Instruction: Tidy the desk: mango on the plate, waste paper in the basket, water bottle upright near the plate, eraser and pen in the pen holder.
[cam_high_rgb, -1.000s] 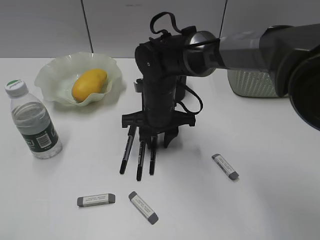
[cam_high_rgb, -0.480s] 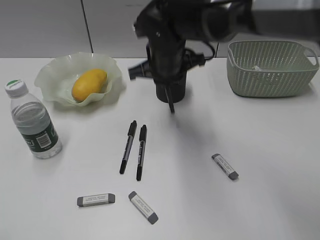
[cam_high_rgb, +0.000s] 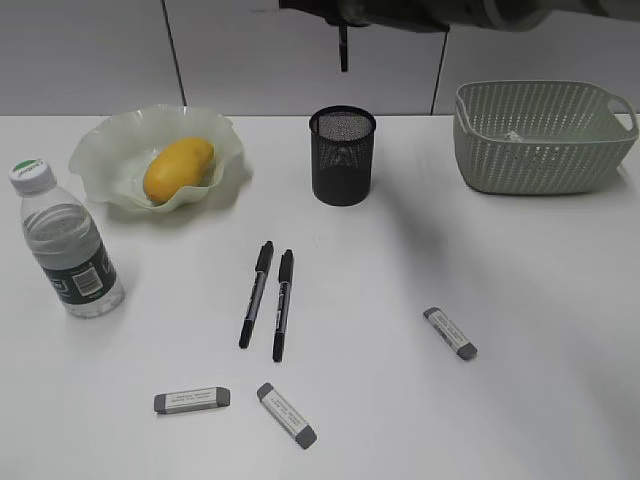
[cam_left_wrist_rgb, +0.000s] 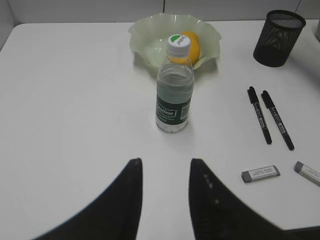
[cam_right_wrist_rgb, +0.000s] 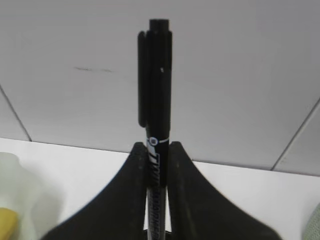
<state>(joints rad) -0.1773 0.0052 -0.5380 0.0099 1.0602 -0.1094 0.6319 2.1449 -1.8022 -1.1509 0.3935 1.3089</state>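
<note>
Exterior view: a black pen hangs above the mesh pen holder; two pens and three erasers lie on the desk, their labels unreadable.

Left wrist view: the left gripper stands parted, empty, near the upright water bottle (label unreadable).

Right wrist view: the right gripper clamps the pen, its white print too blurred to read.

A plain white tabletop meets a pale grey panelled wall with dark seams.
</note>
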